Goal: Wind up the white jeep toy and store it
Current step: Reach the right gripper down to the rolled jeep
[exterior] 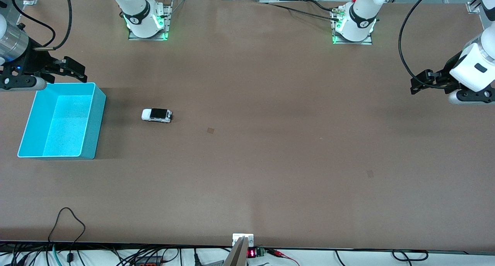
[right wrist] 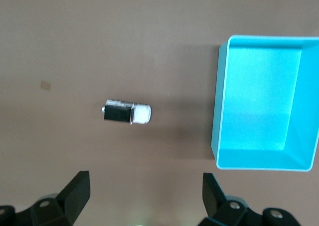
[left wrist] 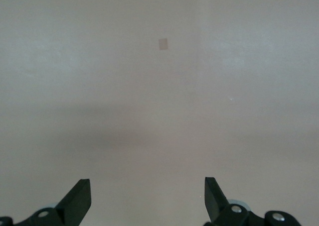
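Turquoise bin [exterior: 93, 123] empty; white jeep toy [exterior: 156, 115] sits beside it on the table [exterior: 270, 161]. Right gripper [exterior: 73, 69] hangs over the bin's rim, left gripper [exterior: 423, 82] waits, both wide open, empty. Risk: tiny jeep rolls or skids under an off-centre pinch.

A: Was anything cut off?

B: The right arm [exterior: 11, 53] ran off the front view's edge, and part of it hid a corner of the turquoise bin [exterior: 93, 121]. The left arm [exterior: 473, 70] was cropped at the other edge. In each wrist view only the finger ends showed, the rest cut by the frame.

A: And the white jeep toy [exterior: 156, 115]?

B: Too small to show any winding part; its wheels were barely distinguishable. The bin's edge was clipped in the right wrist view.
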You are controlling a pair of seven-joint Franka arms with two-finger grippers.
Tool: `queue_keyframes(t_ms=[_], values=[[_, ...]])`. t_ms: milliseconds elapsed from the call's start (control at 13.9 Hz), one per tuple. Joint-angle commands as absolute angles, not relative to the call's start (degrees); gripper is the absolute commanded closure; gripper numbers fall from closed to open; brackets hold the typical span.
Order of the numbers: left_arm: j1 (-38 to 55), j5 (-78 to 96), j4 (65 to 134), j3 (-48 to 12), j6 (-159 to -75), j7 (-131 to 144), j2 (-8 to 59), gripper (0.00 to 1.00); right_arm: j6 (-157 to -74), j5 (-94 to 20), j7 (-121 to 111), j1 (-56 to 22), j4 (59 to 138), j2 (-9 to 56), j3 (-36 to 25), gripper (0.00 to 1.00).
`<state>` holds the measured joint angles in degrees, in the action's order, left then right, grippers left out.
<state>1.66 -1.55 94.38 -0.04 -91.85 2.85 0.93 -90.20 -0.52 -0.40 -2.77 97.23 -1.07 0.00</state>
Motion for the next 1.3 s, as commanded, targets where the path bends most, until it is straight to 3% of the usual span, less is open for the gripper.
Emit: queue_keyframes(t_ms=[0,576,792,1223], values=[[1.49,-1.14,93.87,-0.26,-90.62,2.64,0.26,0.00,-86.06,-1.40,-9.27,-2.02,96.94,0.61,0.26,0.00],[1.49,-0.79,92.55,-0.18,-91.23,2.72,0.88,0.00,-88.49,-1.58,-46.70,-2.72,97.90,9.22,0.88,0.00],[1.41,-0.70,92.55,0.00,-91.14,2.72,0.88,0.00,-96.82,-4.04,-59.12,-3.78,103.59,10.46,0.88,0.00],[1.23,-0.70,92.55,0.44,-90.88,2.64,0.97,0.00,-123.09,-4.66,-67.15,-9.13,121.27,10.19,0.88,0.00]])
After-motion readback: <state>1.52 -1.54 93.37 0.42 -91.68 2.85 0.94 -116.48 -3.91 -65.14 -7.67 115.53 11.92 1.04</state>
